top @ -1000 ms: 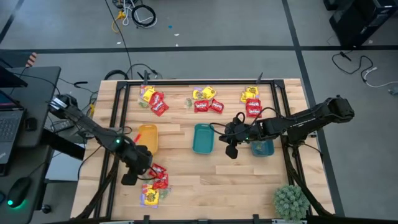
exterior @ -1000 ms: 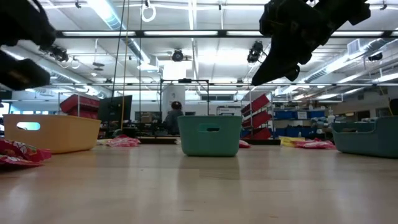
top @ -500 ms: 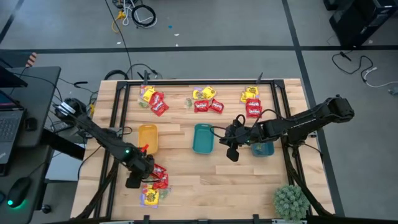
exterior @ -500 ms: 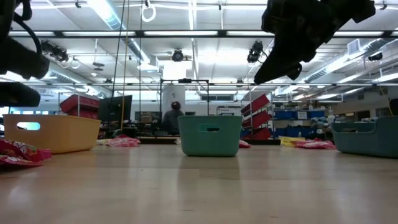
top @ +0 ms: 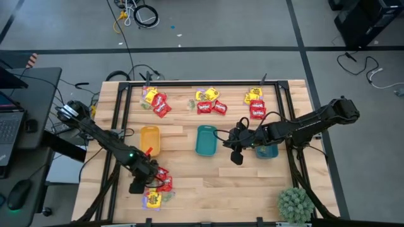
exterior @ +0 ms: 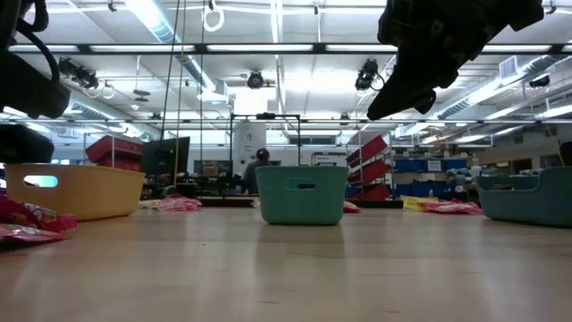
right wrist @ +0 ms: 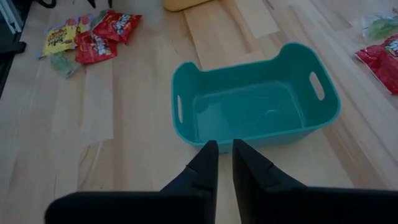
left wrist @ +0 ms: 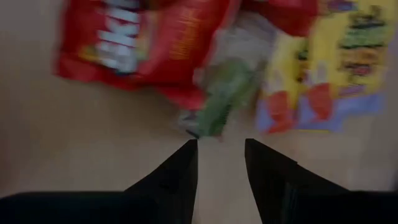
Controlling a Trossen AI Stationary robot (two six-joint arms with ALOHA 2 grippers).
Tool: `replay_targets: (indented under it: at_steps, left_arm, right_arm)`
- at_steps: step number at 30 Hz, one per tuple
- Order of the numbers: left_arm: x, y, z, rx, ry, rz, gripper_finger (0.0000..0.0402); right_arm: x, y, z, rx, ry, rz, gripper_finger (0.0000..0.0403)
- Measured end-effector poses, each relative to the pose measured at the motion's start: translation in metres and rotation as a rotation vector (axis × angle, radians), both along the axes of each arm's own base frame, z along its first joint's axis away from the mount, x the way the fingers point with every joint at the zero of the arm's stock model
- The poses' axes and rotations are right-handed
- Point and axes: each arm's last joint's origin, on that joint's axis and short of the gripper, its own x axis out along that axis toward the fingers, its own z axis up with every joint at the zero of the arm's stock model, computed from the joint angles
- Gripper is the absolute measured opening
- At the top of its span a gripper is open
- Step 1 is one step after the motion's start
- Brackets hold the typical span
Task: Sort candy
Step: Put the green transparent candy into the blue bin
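Note:
Candy lies in loose groups: a near-left pile and three groups along the far edge. My left gripper hangs open beside the near-left pile, pointing steeply down. In its wrist view its gripper stands just short of a dull green packet, which lies between a red packet and a yellow packet. My right gripper hovers shut and empty between the teal tray and a darker teal tray, facing the teal tray.
A yellow-orange tray stands just beyond the near-left pile. A spiky green plant sits at the near right corner. Bare wood stretches along the near edge between the pile and the plant. A dark frame rail runs along the table's left side.
My left gripper has gone down and toward the table's near edge, coming in low beside the near-left candy pile. The candy and the trays have stayed in place.

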Motion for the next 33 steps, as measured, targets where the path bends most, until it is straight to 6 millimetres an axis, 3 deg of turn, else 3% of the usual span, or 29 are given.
replay_targets:
  at_steps: [24, 28, 33]
  left_arm:
    - [-0.0014, 0.0026, -0.0076, 0.028, 0.007, 0.125, 0.0129]
    - [-0.001, 0.0026, -0.0076, 0.031, -0.001, 0.127, 0.0092]
    - [0.0, 0.0014, -0.0071, 0.012, -0.008, 0.117, 0.0011]
  right_arm:
    - [-0.0001, -0.0001, -0.0001, -0.016, 0.003, 0.011, 0.0035]
    - [-0.0001, -0.0001, -0.0002, -0.017, 0.003, 0.012, 0.0036]
    - [-0.0001, -0.0001, -0.0002, -0.022, 0.004, 0.016, 0.0034]
